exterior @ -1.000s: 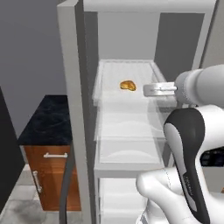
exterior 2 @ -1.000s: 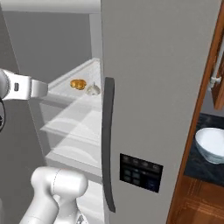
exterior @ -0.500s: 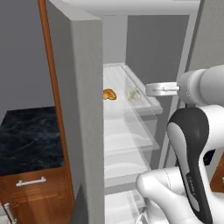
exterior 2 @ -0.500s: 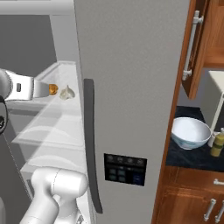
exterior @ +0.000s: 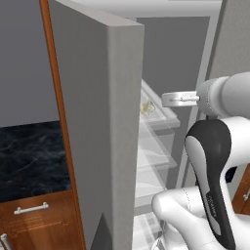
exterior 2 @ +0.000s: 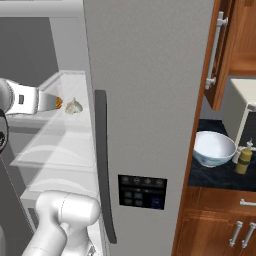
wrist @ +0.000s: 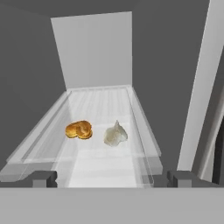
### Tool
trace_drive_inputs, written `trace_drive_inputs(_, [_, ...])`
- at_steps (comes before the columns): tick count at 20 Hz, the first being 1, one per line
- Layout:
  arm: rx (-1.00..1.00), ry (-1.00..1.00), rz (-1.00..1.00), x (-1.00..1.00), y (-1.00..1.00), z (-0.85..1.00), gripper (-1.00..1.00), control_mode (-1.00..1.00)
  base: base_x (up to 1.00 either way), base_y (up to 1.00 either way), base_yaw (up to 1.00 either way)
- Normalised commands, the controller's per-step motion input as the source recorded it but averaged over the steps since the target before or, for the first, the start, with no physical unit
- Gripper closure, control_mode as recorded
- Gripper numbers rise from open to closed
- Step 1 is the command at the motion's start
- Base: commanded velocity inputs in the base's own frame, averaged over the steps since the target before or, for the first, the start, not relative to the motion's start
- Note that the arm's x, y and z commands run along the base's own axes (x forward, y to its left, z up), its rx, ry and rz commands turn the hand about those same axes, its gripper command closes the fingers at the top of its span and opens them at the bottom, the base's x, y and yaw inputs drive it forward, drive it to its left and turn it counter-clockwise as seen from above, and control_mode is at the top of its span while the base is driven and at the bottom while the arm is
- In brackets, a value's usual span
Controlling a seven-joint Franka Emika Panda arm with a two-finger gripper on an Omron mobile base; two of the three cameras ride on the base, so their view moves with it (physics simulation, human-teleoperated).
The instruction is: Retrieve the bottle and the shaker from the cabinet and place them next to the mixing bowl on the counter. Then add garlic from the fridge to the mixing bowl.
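The garlic (wrist: pixel 115 134) is a pale bulb lying on a clear fridge shelf (wrist: pixel 100 164), right of a brown pastry (wrist: pixel 79 129). My gripper (wrist: pixel 113 179) is open, its fingertips (wrist: pixel 43 178) spread wide just short of the shelf's front edge, with nothing between them. From the right base view the gripper (exterior 2: pixel 52 102) points at the garlic (exterior 2: pixel 74 106). The garlic (exterior: pixel 145 106) peeks past the open door, with the gripper (exterior: pixel 166 99) beside it. The white mixing bowl (exterior 2: pixel 214 148) sits on the dark counter (exterior 2: pixel 220 176), and an olive bottle (exterior 2: pixel 244 159) stands to its right. The shaker is partly in view between them.
The open left fridge door (exterior: pixel 97 122) stands close on my left. The shut right door (exterior 2: pixel 145 100) has a dark handle (exterior 2: pixel 102 165) and a dispenser panel (exterior 2: pixel 142 191). A wooden cabinet door (exterior 2: pixel 222 50) hangs open above the bowl. More clear shelves (exterior 2: pixel 60 150) lie below.
The whole picture has shifted as the base turned to the right, bringing the bowl and bottle further into view. The gripper stays open in front of the shelf.
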Motion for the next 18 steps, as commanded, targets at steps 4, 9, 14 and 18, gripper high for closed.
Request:
trace_drive_inputs(4, [0.00, 0.00, 0.00, 0.00, 0.00, 0.00, -1.00, 1.00, 0.00, 0.00, 0.00])
trace_drive_inputs(9, [0.00, 0.00, 0.00, 0.00, 0.00, 0.00, -1.00, 1.00, 0.00, 0.00, 0.00])
trace_drive_inputs(14, [-0.02, 0.08, 0.00, 0.16, 0.05, 0.04, -1.00, -1.00, 0.00, 0.00, 0.00])
trace_drive_inputs(18, [-0.06, 0.28, 0.00, 0.35, 0.00, 0.16, -1.00, -1.00, 0.00, 0.00, 0.00])
